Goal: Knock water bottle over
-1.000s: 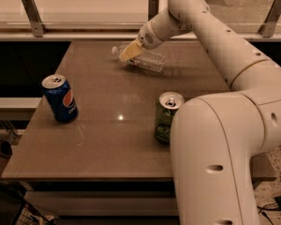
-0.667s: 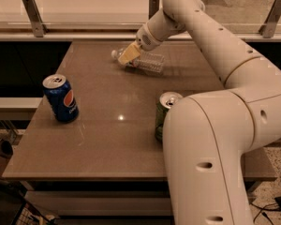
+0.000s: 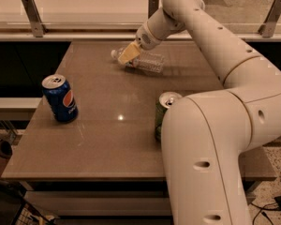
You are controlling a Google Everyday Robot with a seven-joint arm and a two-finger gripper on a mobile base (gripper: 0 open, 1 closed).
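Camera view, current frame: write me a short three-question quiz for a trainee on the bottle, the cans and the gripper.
1. True or false: the water bottle stands upright on the table.
2. Short answer: which can does the robot's arm partly hide, the Pepsi can or the green can?
3. Multiple choice: the gripper is
A) at the water bottle's cap end, on the far side of the table
B) beside the Pepsi can
C) below the table's near edge

Key:
1. False: it lies on its side.
2. The green can.
3. A
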